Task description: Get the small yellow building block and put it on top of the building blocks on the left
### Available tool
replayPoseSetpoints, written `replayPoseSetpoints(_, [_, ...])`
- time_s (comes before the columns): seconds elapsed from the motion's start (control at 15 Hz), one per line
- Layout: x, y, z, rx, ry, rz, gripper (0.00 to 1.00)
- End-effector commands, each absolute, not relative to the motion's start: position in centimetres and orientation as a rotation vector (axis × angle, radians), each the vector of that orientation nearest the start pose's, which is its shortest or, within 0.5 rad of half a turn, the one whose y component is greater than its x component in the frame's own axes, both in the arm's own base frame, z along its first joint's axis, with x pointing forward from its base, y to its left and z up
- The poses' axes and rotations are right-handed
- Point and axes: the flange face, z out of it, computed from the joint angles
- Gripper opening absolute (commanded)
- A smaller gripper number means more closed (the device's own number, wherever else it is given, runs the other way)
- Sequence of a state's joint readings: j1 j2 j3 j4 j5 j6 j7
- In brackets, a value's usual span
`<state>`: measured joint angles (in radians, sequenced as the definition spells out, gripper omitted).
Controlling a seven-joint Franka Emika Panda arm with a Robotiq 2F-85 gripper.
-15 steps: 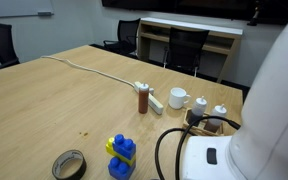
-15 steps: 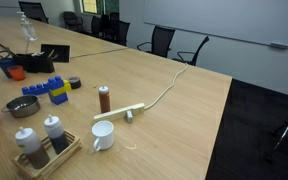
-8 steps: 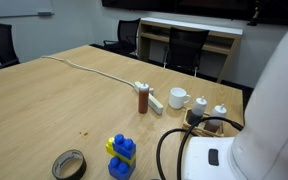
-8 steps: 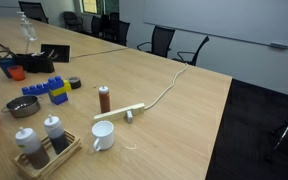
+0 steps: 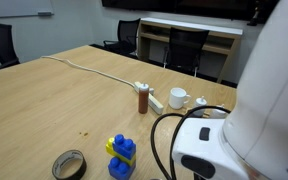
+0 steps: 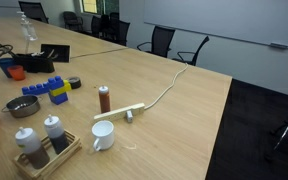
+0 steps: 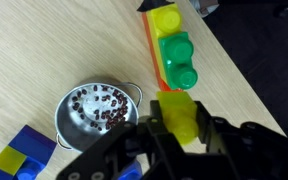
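Gripper (image 7: 180,128) jaws pinching yellow block (image 7: 177,106); transport step, above tabletop (image 7: 44,40). Next: move over likely target, blue stack (image 7: 14,160), align studs, lower, release.

In an exterior view the pale wooden bench (image 6: 184,120) fills most of the frame. Near the left edge, blue and yellow building blocks (image 6: 48,90) stand together. A metal bowl (image 6: 22,106) sits just below them and a roll of tape (image 6: 75,83) to their right. At centre a brown bottle (image 6: 104,98) stands upright beside a white power strip (image 6: 122,112), whose cable (image 6: 167,88) runs toward the upper right. Lower down, a white mug (image 6: 102,136) sits next to a wooden caddy (image 6: 72,148) holding two squeeze bottles (image 6: 52,128).
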<state>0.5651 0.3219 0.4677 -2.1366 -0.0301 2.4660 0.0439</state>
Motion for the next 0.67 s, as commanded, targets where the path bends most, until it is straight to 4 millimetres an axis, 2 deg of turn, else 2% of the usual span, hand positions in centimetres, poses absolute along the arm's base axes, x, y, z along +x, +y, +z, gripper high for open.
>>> replayPoseSetpoints(0.0, [28.9, 49.1, 27.7, -2.674, -1.430, 0.063, 0.10])
replayPoseSetpoints(0.33, [27.6, 49.4, 27.3, -2.653, -1.452, 0.103, 0.10])
replayPoseSetpoints(0.6, [27.3, 49.3, 26.7, -2.644, -1.466, 0.114, 0.10])
